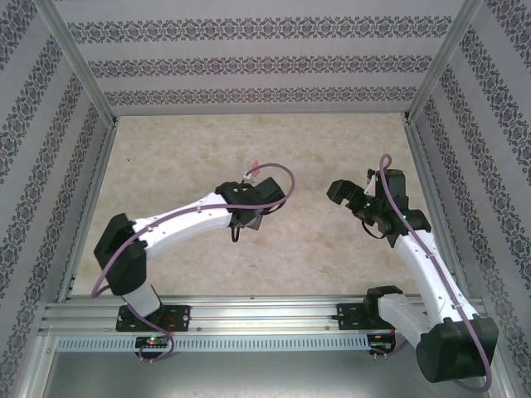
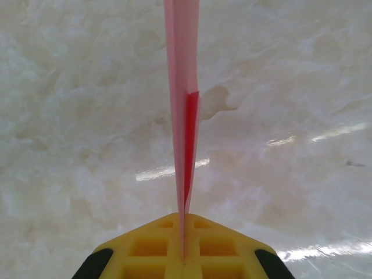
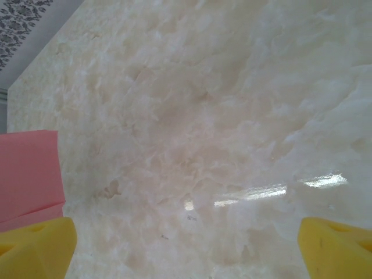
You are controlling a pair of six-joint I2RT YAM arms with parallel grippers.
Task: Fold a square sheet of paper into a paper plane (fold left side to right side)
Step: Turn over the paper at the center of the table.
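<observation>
**Fig. — Late fold stage, seen from the near edge.**

Near: L gripper, yellow fingers clenched on the paper plane. The paper runs out from the seam between the pads toward the far side. It is seen edge-on, upright, as a thin pink strip with a darker red layer inside the fold.

R gripper: released, fingertips wide apart, nothing between them. In the R wrist view a flat pink face of the plane sits at the left, beside and beyond the left fingertip. Cannot tell whether they touch.

Far: bare marbled table beyond both grippers. The paper looks to be held above it, not lying on it.

Step (judgement): sheet already folded narrow, so left-to-right fold approx. done, and the L arm is holding the piece. Next move prob. needs the L jaws opened to let it down onto the table. That calls for a gentle release, else the thin layers may splay or buckle.
</observation>
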